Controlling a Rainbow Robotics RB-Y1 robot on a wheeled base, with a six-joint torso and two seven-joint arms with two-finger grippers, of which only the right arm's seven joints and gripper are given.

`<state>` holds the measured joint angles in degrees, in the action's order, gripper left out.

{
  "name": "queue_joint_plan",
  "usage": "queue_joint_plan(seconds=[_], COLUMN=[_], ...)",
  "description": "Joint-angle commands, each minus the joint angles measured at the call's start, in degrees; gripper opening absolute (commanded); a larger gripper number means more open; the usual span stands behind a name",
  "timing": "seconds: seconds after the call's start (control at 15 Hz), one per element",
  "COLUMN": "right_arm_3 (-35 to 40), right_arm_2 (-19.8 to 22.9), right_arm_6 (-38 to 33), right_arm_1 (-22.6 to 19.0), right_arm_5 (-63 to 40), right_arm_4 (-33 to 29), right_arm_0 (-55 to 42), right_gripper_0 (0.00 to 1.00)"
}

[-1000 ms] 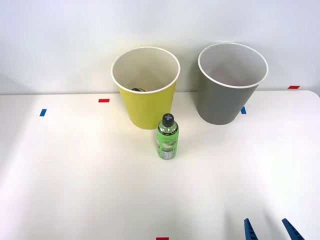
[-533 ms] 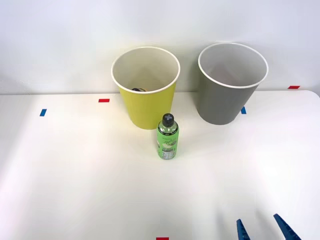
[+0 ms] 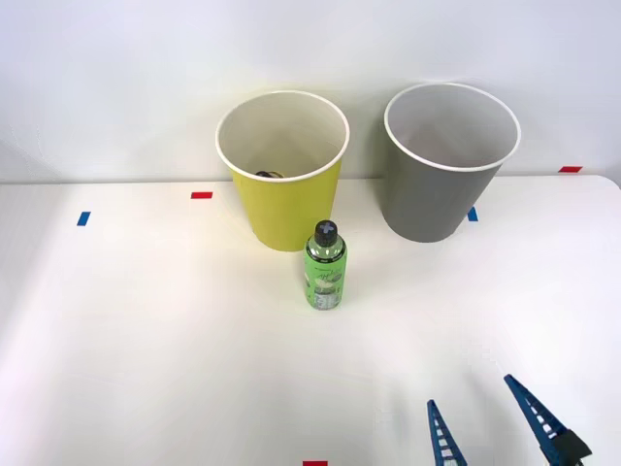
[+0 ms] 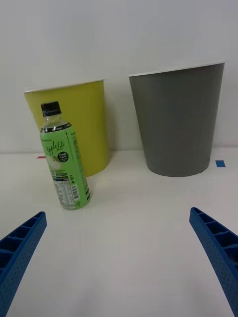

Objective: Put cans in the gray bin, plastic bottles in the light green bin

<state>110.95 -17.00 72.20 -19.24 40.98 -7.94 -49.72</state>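
Observation:
A small plastic bottle (image 3: 325, 266) (image 4: 64, 167) with a black cap and a green printed label stands upright on the white table, just in front of the light green bin (image 3: 282, 173) (image 4: 82, 126). A dark object lies at the bottom of that bin. To its right stands the gray bin (image 3: 447, 163) (image 4: 178, 121). My right gripper (image 3: 472, 406) (image 4: 118, 224) hovers open near the table's front right, well short of the bottle, with nothing between its blue ribbed fingers (image 4: 218, 245).
Small red tape marks (image 3: 201, 195) and blue tape marks (image 3: 83, 218) dot the white table (image 3: 146, 340). A pale wall rises right behind the two bins.
My right gripper has come further into the front view from the bottom right, moving forward and left toward the bottle. The bottle and both bins have not moved.

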Motion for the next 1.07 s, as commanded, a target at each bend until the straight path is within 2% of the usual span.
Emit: queue_joint_plan(seconds=[0.07,0.2,0.6,0.73,0.87,1.07], right_arm_3=[0.05,-0.04,-0.04,-0.74,-5.4,-10.58], right_arm_2=[-7.88,-11.48,-18.78,-21.15,-23.61,-25.02], right_arm_6=[12.61,18.94,30.1,34.32,37.4,37.66], right_arm_1=[-5.11,-6.96,-11.44,-11.44,-10.12,-8.1], right_arm_5=[-2.48,-2.66,-8.55,-10.48,-8.55,-6.96], right_arm_4=[14.27,20.86,36.24,41.69,45.99,47.49], right_arm_0=[4.9,8.06,19.57,24.06,29.68,36.54], right_gripper_0=[1.0,1.0,1.0,1.0,1.0,1.0])
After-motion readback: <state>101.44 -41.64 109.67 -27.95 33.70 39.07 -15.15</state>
